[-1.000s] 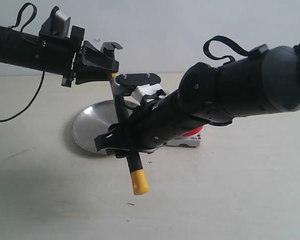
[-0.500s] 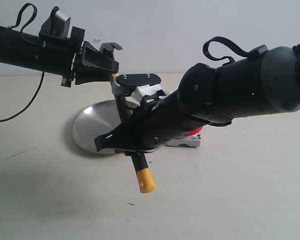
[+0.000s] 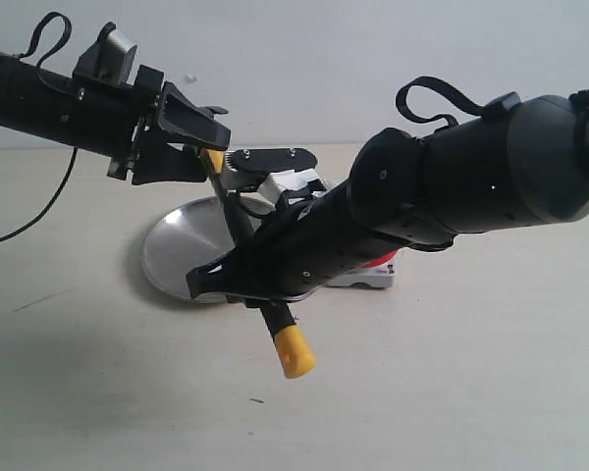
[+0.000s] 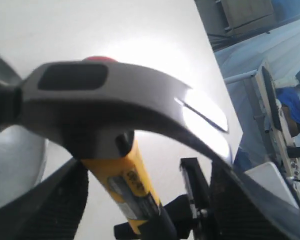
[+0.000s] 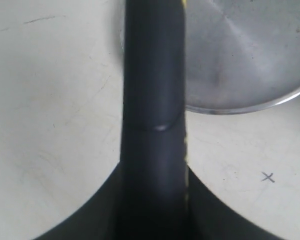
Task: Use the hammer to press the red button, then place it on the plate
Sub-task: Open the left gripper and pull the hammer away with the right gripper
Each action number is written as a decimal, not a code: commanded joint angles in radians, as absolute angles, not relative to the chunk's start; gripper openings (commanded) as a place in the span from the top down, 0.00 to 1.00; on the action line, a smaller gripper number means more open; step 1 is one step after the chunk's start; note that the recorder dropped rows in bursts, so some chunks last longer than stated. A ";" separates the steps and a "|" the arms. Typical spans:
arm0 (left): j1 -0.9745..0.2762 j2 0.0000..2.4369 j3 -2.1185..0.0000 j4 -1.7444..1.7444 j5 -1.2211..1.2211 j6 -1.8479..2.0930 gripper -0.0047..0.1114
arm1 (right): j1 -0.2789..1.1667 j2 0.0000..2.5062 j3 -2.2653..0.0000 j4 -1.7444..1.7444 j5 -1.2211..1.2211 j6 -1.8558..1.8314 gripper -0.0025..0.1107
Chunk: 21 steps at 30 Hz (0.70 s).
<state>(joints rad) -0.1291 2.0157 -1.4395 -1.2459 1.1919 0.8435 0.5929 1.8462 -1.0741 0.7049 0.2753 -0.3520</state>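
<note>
Robotics laboratory or test room. Evidence: bare, scuffed pale tabletop [image 3: 491, 392] against a blank wall [image 3: 324, 59]; cabled black robot arm [image 3: 39, 93] over it; metal frames [image 4: 270, 100] beyond; inked cross [image 5: 268, 177] marked on the surface.

The supporting surface is a flat, pale beige tabletop [image 3: 452, 392] with a matte finish, faint scuffs and a small dark cross mark [image 5: 268, 177] near the plate rim. Two items rest directly on it. A round, shallow silver metal plate [image 3: 177, 250] lies flat, left of centre. To its right stands a glossy red dome button [image 3: 383, 260] on a grey square base, mostly hidden. Contact between the two cannot be determined.
</note>
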 commanded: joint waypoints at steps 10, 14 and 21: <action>-0.078 1.997 -1.441 -1.132 1.221 0.761 0.39 | 0.593 1.839 -1.084 0.700 0.117 -0.366 0.98; -0.063 1.981 -1.441 -1.124 1.221 0.744 0.41 | 0.593 1.830 -1.084 0.700 0.099 -0.366 0.98; -0.013 1.864 -1.417 -0.934 1.221 0.625 0.91 | 0.573 1.776 -1.076 0.698 0.110 -0.366 0.98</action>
